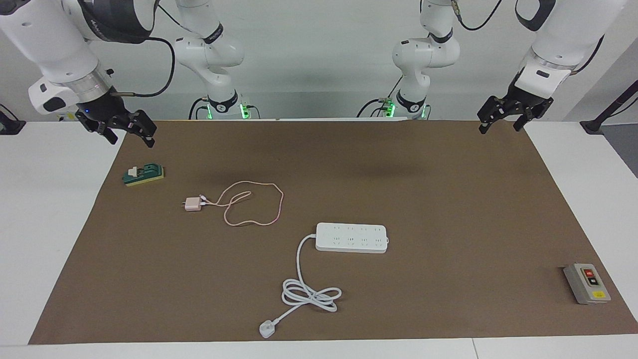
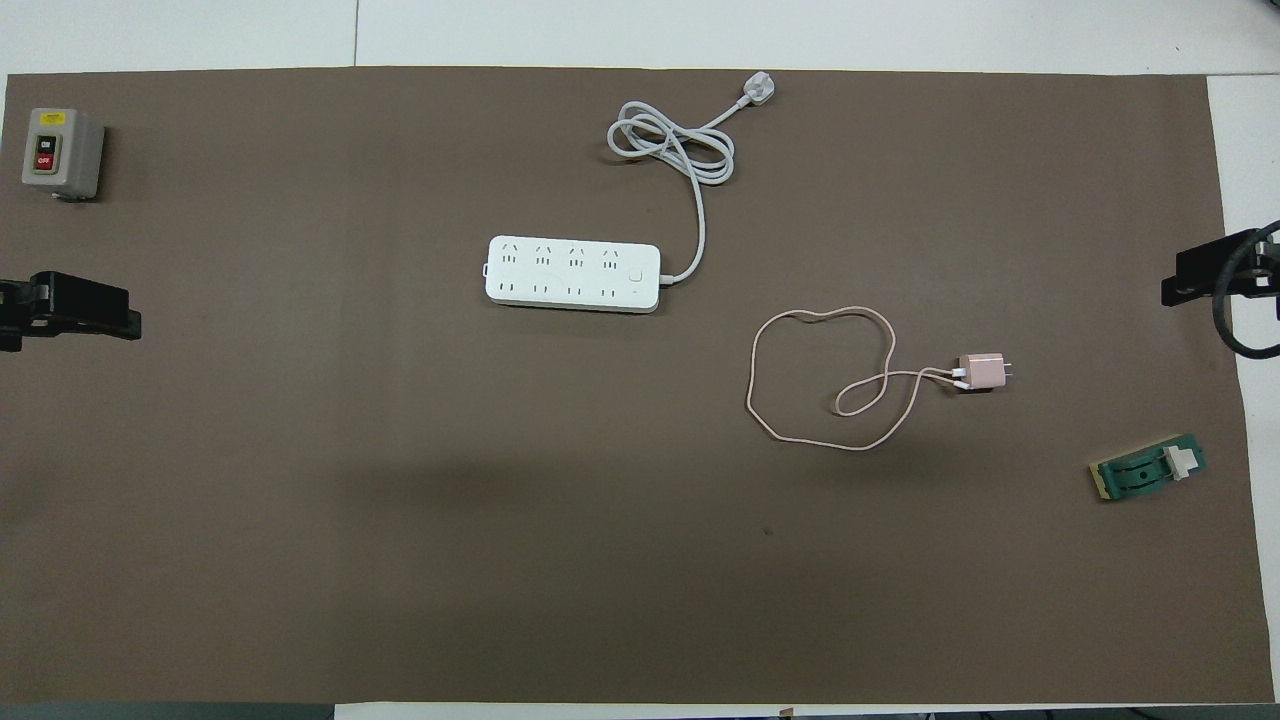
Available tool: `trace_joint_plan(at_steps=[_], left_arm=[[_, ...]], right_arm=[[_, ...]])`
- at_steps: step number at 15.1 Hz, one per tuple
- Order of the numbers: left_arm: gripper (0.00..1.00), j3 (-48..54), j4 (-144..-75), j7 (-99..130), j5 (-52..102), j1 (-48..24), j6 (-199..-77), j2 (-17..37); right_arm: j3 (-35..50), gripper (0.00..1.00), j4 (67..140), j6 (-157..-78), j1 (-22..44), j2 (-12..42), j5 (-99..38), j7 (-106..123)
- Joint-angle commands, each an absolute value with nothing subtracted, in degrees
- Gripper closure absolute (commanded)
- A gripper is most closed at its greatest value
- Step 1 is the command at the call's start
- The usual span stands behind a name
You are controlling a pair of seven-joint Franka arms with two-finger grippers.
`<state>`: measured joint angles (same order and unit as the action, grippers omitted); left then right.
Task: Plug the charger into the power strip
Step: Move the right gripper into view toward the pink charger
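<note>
The charger [image 1: 192, 204] [image 2: 981, 372], a small pale pink cube, lies on the brown mat toward the right arm's end, its thin pink cable [image 1: 282, 202] looped beside it. The power strip [image 1: 351, 237] [image 2: 573, 273] lies flat mid-table, farther from the robots than the charger, all its sockets free. Its thick white cord [image 1: 309, 294] coils farther out and ends in a white plug [image 1: 267, 329]. My right gripper [image 1: 130, 138] [image 2: 1215, 275] hangs open over the mat's edge at its own end. My left gripper [image 1: 500, 128] [image 2: 70, 310] hangs open over the mat's edge at the left arm's end. Neither holds anything.
A grey box with red and black buttons [image 1: 586, 283] [image 2: 60, 152] stands at the left arm's end, far from the robots. A small green block with a white part [image 1: 143, 174] [image 2: 1150, 470] lies under the right gripper's side. The brown mat [image 1: 448, 199] covers most of the white table.
</note>
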<state>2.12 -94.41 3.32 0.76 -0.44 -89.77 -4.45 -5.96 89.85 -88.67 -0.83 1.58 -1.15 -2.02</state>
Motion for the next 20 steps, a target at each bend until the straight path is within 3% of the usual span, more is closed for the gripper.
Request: trace_joint_plan(at_steps=[1,9,14,20], left_arm=[[0.0,2.4,-95.4,2.3,1.5,-0.1,-90.2,-4.7],[0.0,2.4,-95.0,2.4,1.5,0.1,-89.2,-4.7],[0.0,2.2,-95.1,2.9,1.9,0.3,-88.9,-4.2],[0.0,1.8,-95.0,2.7,1.9,0.4,-88.9,-3.8]], right_arm=[[-5.9,0.0,91.3,-89.7,-0.7,0.3,-0.4,-1.0],[-5.9,0.0,93.4,-91.2,0.2,-0.3,-0.5,-3.3],[-5.9,0.0,99.6,-95.2,3.3,-3.1,-0.5,-28.7],[-5.9,0.0,100.3,-96.1,3.6,-3.3,-0.8,-43.1]])
